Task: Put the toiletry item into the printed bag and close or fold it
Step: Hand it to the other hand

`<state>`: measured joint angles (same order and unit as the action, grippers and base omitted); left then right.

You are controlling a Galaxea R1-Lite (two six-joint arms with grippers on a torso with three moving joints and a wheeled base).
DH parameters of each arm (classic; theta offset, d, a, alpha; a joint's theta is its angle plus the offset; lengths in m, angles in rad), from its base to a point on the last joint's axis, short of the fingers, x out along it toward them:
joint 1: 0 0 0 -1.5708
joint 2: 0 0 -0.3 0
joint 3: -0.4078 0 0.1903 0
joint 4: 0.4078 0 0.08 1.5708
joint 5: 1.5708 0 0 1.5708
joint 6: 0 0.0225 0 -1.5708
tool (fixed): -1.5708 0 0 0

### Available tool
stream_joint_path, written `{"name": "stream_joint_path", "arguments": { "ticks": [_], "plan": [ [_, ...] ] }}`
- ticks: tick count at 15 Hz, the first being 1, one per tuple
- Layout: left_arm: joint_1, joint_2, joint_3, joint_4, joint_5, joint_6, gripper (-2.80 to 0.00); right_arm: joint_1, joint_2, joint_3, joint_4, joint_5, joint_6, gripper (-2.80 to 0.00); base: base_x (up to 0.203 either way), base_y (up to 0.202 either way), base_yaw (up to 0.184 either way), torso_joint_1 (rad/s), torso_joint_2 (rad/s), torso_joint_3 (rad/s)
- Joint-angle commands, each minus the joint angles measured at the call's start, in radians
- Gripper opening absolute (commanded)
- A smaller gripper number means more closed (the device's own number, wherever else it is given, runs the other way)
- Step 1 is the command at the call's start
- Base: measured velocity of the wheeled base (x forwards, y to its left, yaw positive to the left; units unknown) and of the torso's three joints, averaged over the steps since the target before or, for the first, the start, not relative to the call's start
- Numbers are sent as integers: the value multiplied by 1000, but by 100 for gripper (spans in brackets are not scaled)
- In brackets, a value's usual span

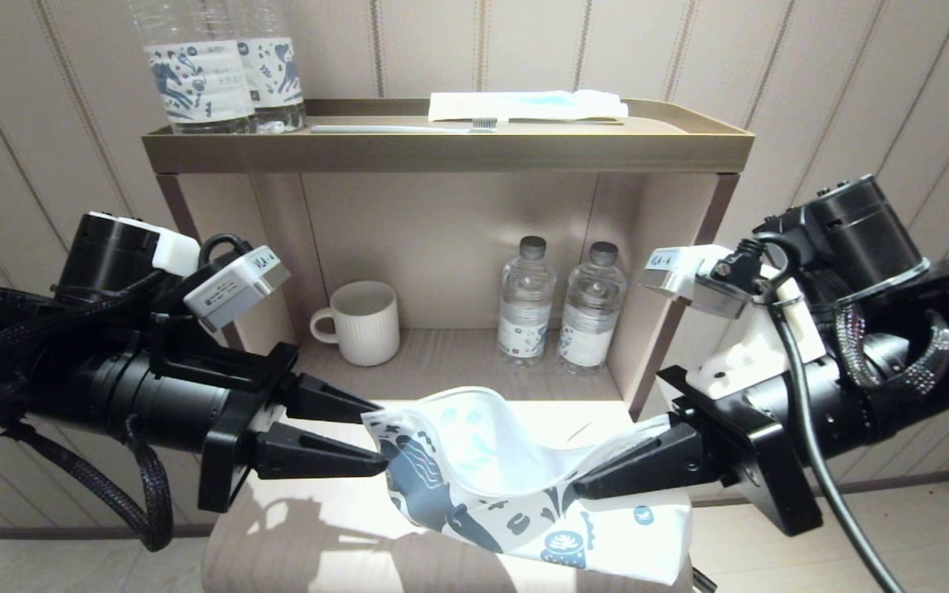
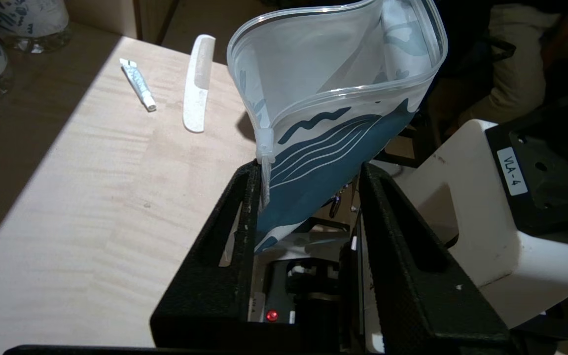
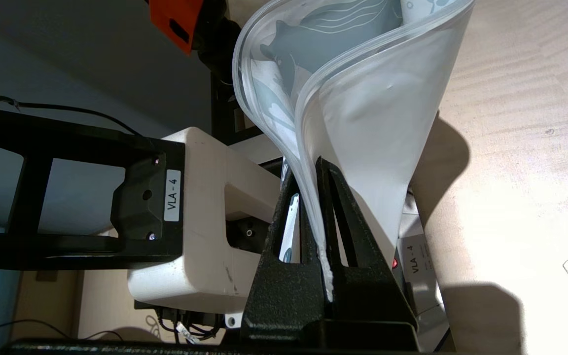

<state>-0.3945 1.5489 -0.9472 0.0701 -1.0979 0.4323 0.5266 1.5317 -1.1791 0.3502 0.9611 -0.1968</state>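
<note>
The printed bag (image 1: 483,469), a soft white pouch with dark blue prints, hangs over the wooden table (image 2: 91,207) between my two grippers, its zip mouth (image 2: 333,64) gaping open. My right gripper (image 1: 598,486) is shut on the bag's right zip edge (image 3: 313,197). The left gripper (image 1: 376,436) is open, and the bag's left end (image 2: 308,167) sits loosely between its spread fingers, brushing one of them. The toiletry item (image 2: 197,84), a flat white piece with a rounded end, lies on the table beyond the bag; in the head view it is hidden.
A small white tube (image 2: 137,84) lies beside the toiletry item. Behind the table stands a shelf with a ribbed cup (image 1: 363,321) and two water bottles (image 1: 557,309). Its top tray (image 1: 441,152) holds two labelled bottles (image 1: 211,66), a toothbrush (image 1: 409,128) and a packet (image 1: 524,105).
</note>
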Motion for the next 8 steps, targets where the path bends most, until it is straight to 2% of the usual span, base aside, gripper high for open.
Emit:
{"name": "stream_joint_path", "arguments": {
  "ticks": [1,3,8],
  "plan": [
    [0,8,-4,0,-8,24,0,4,-1,2,2,5,-4,-280,0,0,0,0,0,0],
    [0,27,-15,2,-4,57,0,4,-2,12,1,5,-9,-280,0,0,0,0,0,0],
    [12,98,-45,1,-2,66,0,7,-8,7,1,5,-29,-280,0,0,0,0,0,0]
  ]
}}
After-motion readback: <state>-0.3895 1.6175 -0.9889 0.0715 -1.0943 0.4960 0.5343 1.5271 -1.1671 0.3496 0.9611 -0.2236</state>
